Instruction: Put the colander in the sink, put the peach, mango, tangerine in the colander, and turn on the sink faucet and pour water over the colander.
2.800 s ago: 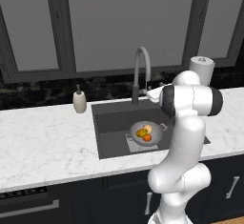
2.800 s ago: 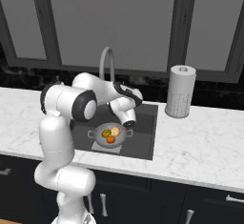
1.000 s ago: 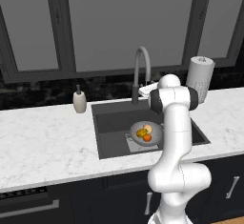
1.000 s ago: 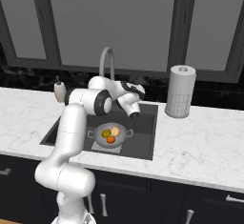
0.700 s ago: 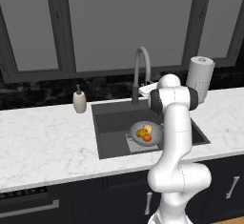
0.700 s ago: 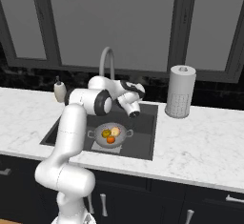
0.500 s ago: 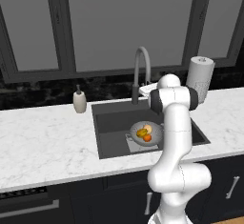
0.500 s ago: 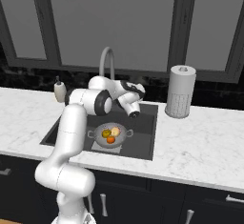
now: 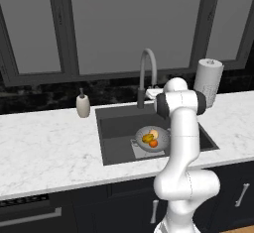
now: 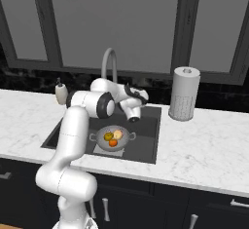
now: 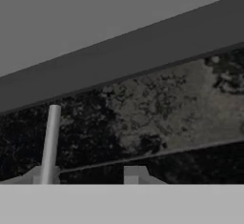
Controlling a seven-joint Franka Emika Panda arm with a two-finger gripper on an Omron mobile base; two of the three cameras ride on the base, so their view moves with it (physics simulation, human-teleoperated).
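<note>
Three fruits lie in the colander (image 9: 151, 139) in the sink (image 9: 114, 128). The gripper (image 10: 134, 118), its state unclear, sits beside the sink faucet (image 9: 147, 73); next, turn it on.

The large dark grey rectangular sink (image 9: 114, 138) is set into the white marble counter (image 9: 44, 152). Inside it, near its middle in the left base view, the silver-grey pierced metal colander (image 9: 151, 139) is placed, and within the colander the small pale pink peach (image 9: 155, 134), the yellow-orange mango (image 9: 147, 138) and the vivid orange tangerine (image 9: 153, 143) are gathered. Behind the sink the tall grey gooseneck faucet (image 9: 147, 73) is mounted. The small white soap bottle (image 9: 83, 104) is found left of the faucet, the white paper towel roll (image 9: 208, 82) right of it.
</note>
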